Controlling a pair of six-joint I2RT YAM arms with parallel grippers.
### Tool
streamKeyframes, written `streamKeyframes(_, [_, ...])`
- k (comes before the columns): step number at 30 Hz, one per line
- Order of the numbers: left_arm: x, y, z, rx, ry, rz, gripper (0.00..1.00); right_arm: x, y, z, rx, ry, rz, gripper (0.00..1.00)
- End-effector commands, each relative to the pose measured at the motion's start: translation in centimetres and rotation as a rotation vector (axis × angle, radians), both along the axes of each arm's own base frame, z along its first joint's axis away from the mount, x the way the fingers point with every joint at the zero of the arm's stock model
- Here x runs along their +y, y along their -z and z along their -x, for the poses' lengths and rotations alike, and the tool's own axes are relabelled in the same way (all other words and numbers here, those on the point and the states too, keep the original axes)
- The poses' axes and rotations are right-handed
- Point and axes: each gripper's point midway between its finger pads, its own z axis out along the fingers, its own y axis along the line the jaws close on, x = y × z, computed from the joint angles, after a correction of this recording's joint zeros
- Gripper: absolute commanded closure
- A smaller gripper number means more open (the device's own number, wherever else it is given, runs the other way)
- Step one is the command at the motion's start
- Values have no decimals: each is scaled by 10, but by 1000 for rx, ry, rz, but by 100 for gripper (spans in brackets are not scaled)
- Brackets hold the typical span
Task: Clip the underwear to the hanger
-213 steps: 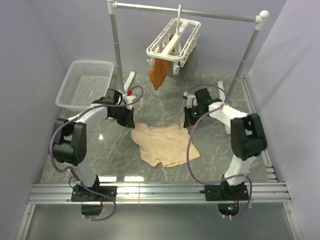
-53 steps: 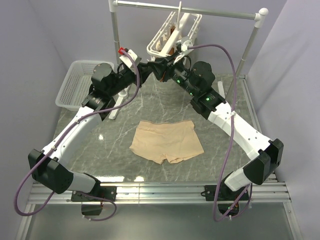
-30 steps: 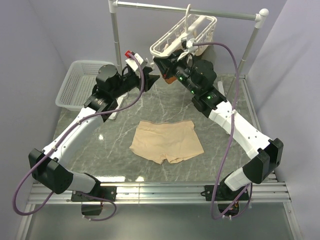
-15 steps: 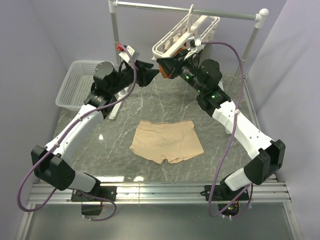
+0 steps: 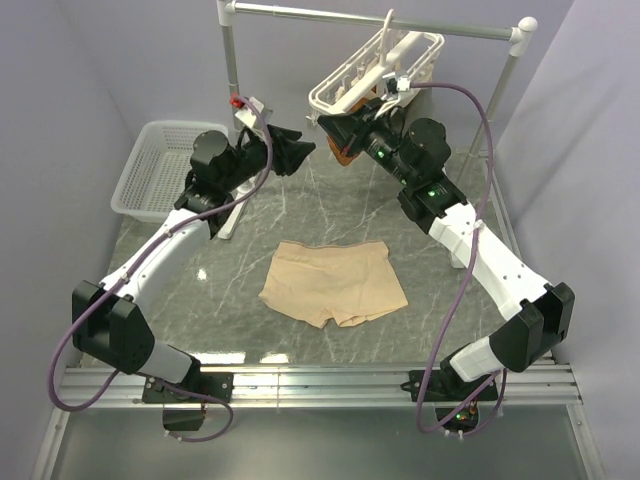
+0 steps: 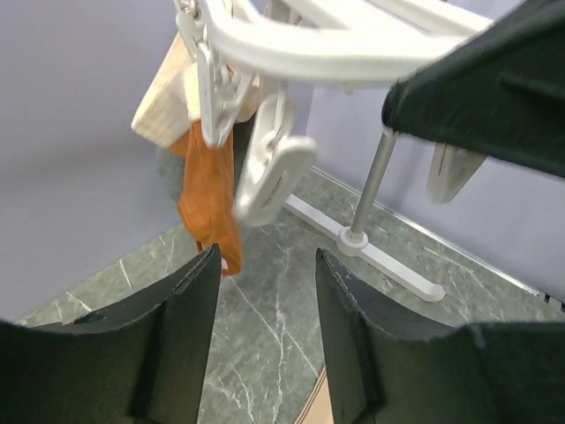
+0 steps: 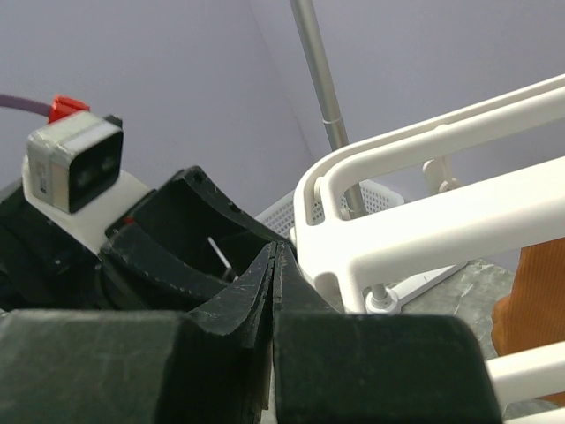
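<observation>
**Top view.** The pale beige, soft-fabric boxer-brief underwear (image 5: 333, 283) lies flat on the grey-green marble-pattern table (image 5: 230, 320). It is between the two arms and well apart from both sets of fingers, which are raised at the far side by the rack. Its long axis runs left to right across the table, slightly tilted. The waistband faces the far side and the two short legs point toward the near edge.

The white plastic rectangular hanger (image 5: 375, 70) hangs by its hook from the white horizontal rail (image 5: 450, 28). It is tilted, its long axis running from a lower left end to a higher right end. The black left gripper (image 5: 294, 150) is just left of that lower end. The black right gripper (image 5: 328, 124) is at the frame's lower corner. A white mesh laundry basket (image 5: 165, 170) stands at far left.

**Left wrist view.** The left fingers (image 6: 181, 344) stand apart with nothing between them, below a dangling white clip (image 6: 269, 172) and a rust-orange garment (image 6: 212, 208) (hanging from the frame).

**Right wrist view.** The right fingers (image 7: 238, 300) are pressed together, tips just beside the frame's rim; whether they touch it cannot be told.
</observation>
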Motion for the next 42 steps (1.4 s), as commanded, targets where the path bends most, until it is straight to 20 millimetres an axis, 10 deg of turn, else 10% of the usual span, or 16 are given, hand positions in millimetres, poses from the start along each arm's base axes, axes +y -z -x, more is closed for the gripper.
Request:
streamKeyframes(1, [-3, -18, 5, -111, 28, 33, 46, -18, -29, 9, -66, 18, -42, 100])
streamKeyframes(27, [-49, -44, -26, -281, 189, 179, 37, -35, -19, 5, -36, 19, 7, 100])
streamKeyframes(42, [-80, -49, -23, -293, 315, 222, 50, -35, -22, 12, -54, -26, 19, 100])
